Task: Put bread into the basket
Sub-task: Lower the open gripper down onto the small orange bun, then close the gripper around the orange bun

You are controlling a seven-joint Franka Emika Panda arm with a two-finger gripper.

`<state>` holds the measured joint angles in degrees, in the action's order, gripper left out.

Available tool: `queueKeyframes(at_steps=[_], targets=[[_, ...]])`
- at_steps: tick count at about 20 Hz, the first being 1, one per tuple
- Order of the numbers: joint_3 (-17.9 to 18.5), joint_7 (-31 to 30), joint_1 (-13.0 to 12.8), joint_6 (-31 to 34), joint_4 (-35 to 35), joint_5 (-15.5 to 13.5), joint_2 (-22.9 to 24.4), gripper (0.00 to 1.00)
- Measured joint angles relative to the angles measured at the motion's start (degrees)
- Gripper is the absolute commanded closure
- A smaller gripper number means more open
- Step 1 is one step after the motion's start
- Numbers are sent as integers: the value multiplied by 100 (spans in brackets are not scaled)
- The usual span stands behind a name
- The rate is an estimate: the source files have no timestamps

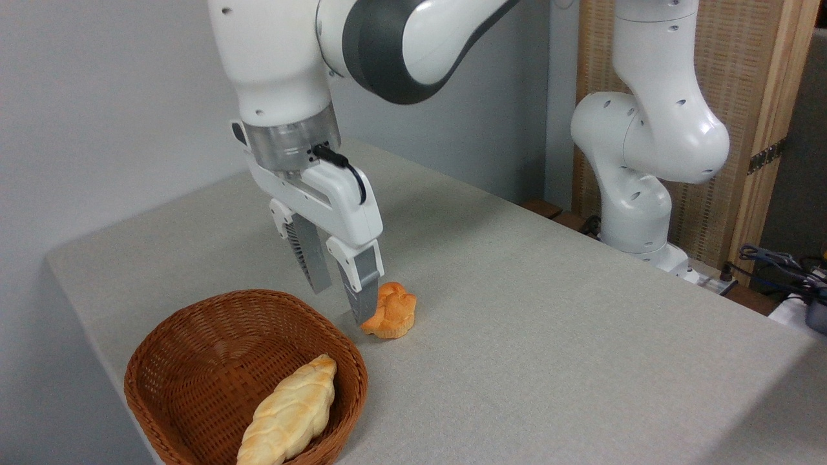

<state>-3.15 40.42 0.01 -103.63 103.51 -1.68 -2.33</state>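
Light and likely squashy, the bread (390, 310) beside the basket (194, 323) wants a gentle pinch across its lobed sides; the gripper (342, 303) hangs spread, empty.

bread (390, 312) on table (549, 336), right of basket (161, 352) holding loaf (291, 413)

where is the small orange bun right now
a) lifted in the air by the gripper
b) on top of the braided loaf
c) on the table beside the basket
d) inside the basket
c: the bun sits on the table just outside the basket rim, with the open gripper at its left side.
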Motion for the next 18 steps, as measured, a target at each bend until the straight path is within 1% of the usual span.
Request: queueKeyframes(at_steps=[5, 9, 14, 18], targets=[[-12, 207, -21, 2, 504, 0, 174, 0], [-25, 213, -123, 2, 852, -4, 291, 0], [-31, 213, -329, 2, 1064, -40, 280, 0], [-35, 213, -492, 2, 1123, -48, 157, 0]])
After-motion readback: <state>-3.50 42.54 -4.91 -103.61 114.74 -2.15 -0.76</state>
